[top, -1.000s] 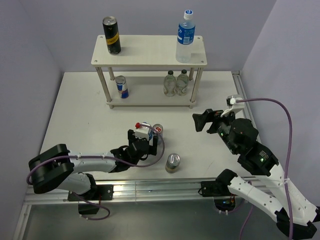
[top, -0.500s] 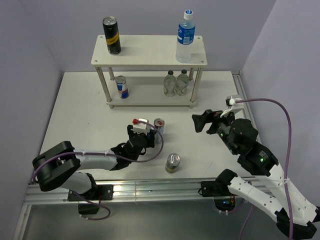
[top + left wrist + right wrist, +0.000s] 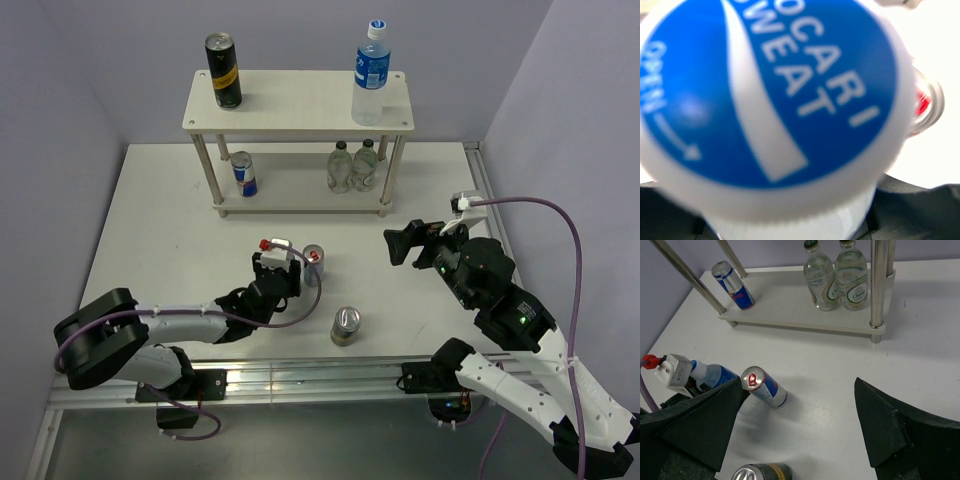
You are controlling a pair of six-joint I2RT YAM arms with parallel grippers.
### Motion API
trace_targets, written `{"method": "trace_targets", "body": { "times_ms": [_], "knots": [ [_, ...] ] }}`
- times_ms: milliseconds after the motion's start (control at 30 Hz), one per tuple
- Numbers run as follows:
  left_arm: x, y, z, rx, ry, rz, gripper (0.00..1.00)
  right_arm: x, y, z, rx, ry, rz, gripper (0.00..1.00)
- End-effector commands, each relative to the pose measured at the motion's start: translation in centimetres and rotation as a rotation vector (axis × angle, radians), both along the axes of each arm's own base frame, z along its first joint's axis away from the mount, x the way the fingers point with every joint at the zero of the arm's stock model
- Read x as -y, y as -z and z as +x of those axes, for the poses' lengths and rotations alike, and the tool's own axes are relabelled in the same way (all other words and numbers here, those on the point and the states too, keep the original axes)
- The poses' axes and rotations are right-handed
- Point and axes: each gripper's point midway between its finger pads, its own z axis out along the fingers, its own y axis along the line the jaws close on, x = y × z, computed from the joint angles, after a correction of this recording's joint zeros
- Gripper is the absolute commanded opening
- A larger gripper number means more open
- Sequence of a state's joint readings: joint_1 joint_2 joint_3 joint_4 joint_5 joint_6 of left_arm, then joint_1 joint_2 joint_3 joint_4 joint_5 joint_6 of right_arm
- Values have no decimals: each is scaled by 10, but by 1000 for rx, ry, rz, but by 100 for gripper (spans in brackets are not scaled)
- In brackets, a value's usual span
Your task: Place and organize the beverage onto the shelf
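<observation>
Notably, we find the left gripper [image 3: 287, 277] clenched on the water bottle [image 3: 717, 374], the right gripper [image 3: 797, 385] released; lifting could knock the slim can [image 3: 765, 387] just beside.

Two black-and-gold cans [image 3: 224, 70] [image 3: 347, 325], two blue-and-silver cans [image 3: 243, 173] [image 3: 315, 262], two blue-label bottles [image 3: 371, 72] [image 3: 720, 375], two green-label bottles [image 3: 340, 165] [image 3: 365, 163] (eight drinks), one shelf [image 3: 300, 105]

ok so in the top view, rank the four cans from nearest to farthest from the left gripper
1. table blue can, just right of the left gripper.
2. table black can, further right, toward the near edge.
3. shelf blue can, lower tier, left end.
4. shelf black can, top tier, left end.
</observation>
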State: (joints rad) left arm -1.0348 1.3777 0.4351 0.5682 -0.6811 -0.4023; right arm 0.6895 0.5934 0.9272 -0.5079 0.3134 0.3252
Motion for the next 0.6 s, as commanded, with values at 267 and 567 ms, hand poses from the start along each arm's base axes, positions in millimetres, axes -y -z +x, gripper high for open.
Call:
{"method": "trace_targets", "body": {
  "times_ms": [267, 567],
  "knots": [
    [-9, -153, -2, 84, -48, -61, 0, -1, -7, 0, 29, -3, 20, 100],
    [25, -299, 59, 200, 46, 4, 0, 3, -12, -4, 47, -1, 30, 100]
  ]
}}
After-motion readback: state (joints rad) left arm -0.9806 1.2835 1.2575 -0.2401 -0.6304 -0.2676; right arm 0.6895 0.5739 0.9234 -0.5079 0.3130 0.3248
